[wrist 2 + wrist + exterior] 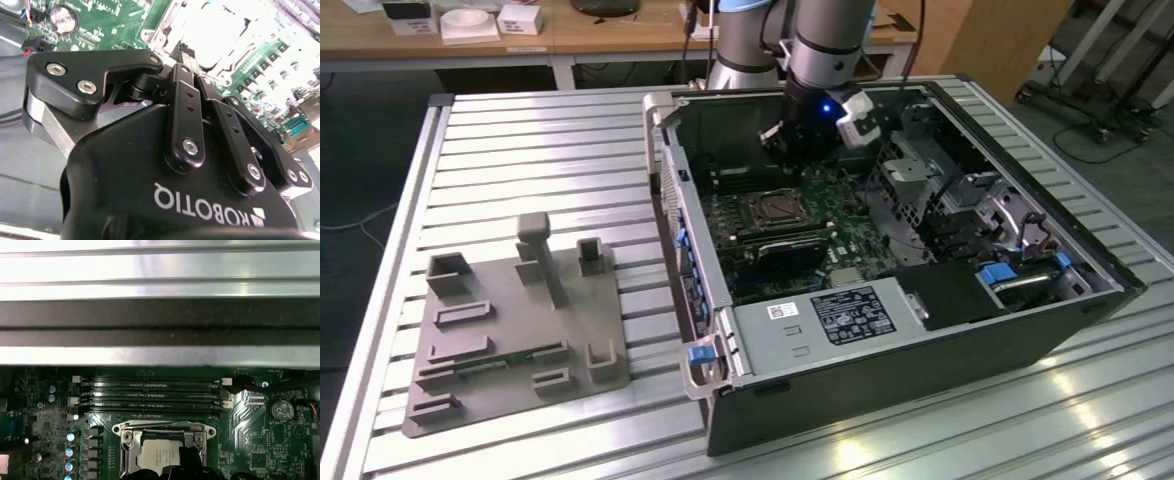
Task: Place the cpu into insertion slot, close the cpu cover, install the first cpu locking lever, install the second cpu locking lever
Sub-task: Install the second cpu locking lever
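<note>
The cpu (159, 456) lies flat in the insertion slot (774, 210) on the green motherboard, its silver top showing. The cpu cover (128, 441) sits down around it as a silvery frame. Whether the locking levers are latched I cannot tell. My gripper (192, 462) hangs shut just above the socket's edge with nothing between its fingers. In the exterior view the gripper (790, 150) is inside the open computer case, over the board just beyond the socket. In the second wrist view the gripper (186, 54) points at the bright socket (210, 30).
The open black computer case (894, 360) lies on a slatted metal table (534, 140). Memory slots (150, 395) run beside the socket, under the case wall. A drive cage (947, 190) fills the exterior view's right. A grey fixture block (520, 330) stands at the exterior view's left.
</note>
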Available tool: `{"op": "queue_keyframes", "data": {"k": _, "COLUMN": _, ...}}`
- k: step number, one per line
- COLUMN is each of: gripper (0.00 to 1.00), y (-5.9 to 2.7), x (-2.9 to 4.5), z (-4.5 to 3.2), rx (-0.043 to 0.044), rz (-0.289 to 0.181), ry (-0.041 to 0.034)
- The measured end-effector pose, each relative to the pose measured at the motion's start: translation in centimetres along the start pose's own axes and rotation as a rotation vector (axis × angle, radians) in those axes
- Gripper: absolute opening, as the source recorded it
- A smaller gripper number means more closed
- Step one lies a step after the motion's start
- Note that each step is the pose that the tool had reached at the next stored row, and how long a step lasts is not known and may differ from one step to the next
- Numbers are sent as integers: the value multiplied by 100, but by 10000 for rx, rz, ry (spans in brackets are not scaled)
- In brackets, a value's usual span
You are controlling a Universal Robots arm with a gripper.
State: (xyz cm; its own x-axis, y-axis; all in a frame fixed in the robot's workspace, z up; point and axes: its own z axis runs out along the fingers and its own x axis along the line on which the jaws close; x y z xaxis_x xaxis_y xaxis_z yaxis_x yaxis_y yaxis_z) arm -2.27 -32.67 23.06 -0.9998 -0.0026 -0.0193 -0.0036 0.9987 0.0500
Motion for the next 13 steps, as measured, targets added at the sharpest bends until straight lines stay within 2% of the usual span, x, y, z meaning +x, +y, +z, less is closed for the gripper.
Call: {"op": "queue_keyframes", "data": {"k": 13, "gripper": 10, "y": -231, "x": 1, "z": -11, "rx": 33, "rz": -1, "ry": -1}}
